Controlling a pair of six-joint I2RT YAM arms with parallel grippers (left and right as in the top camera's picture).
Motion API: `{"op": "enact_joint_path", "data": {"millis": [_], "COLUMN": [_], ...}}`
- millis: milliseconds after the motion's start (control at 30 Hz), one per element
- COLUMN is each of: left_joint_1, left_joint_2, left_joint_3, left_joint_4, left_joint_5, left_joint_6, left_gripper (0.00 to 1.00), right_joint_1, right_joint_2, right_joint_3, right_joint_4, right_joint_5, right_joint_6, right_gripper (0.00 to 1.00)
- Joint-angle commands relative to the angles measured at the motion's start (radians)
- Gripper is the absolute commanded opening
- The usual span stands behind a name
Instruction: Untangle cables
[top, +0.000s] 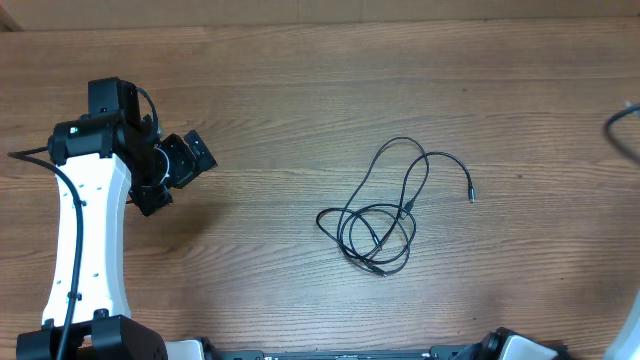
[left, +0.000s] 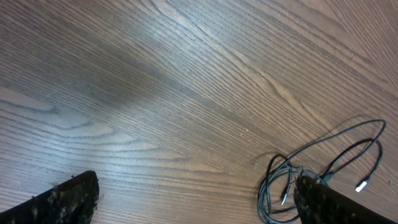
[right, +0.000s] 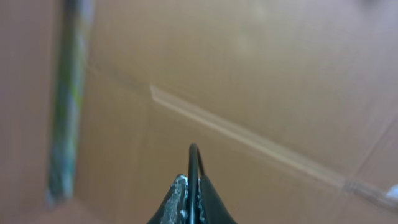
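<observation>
The surface (top: 300, 90) is wood-grained with a soft sheen. The cables (top: 378, 238) look smooth black plastic. Pads (left: 71, 198) of the left claw (left: 196, 183) look rough, matt black; the arm (top: 85, 230) at nine o'clock, glossy white plastic.

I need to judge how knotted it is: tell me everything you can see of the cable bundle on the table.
The cable bundle is thin black cord lying flat on the wooden table, right of centre. Its lower part coils in several overlapping loops, a larger loop reaches upward, and one strand runs right to a small plug end. The left wrist view shows a silvery plug tip. Only the table touches it. The open left hand is off to its left.
</observation>
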Motion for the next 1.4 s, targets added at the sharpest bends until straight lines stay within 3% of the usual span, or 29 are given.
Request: {"op": "enact_joint_path", "data": {"millis": [0,167,300,533,567,633,700,900,1033,1367], "left_joint_1": [-0.002,-0.002,-0.002,-0.002,-0.002,-0.002,-0.002,-0.002,-0.002,-0.001], "left_joint_2": [0.000,0.000,0.000,0.000,0.000,0.000,0.000,0.000,0.000,0.000], "left_joint_3": [0.005,0.005,0.005,0.005,0.005,0.005,0.005,0.005,0.005,0.005], "left_joint_4": [0.002,0.002,0.002,0.002,0.002,0.002,0.002,0.002,0.002,0.002], "left_joint_5": [-0.009,-0.009,-0.009,-0.009,-0.009,-0.009,-0.009,-0.009,-0.009,-0.009], "left_joint_6": [0.021,0.021,0.021,0.021,0.021,0.021,0.021,0.021,0.021,0.021], "left_gripper": [1.00,1.00,1.00,1.00,1.00,1.00,1.00,1.00,1.00,0.99], "right_joint_1": [-0.126,-0.277,-0.358,-0.423,-0.423,-0.423,-0.423,-0.423,-0.417,-0.320], "right_joint_2": [0.078,0.253,0.386,0.555,0.568,0.582,0.584,0.566,0.517,0.251], "right_joint_3": [0.014,0.014,0.013,0.013,0.013,0.013,0.013,0.014,0.014,0.014], "right_joint_4": [-0.101,-0.240,-0.318,-0.344,-0.343,-0.340,-0.336,-0.370,-0.410,-0.563], "right_joint_5": [-0.174,-0.233,-0.394,-0.596,-0.597,-0.597,-0.597,-0.597,-0.613,-1.208], "right_joint_6": [0.163,0.164,0.217,0.220,0.220,0.238,0.275,0.300,0.400,0.495], "right_gripper": [0.04,0.04,0.04,0.04,0.10,0.46,1.00,1.00,1.00,1.00]}}
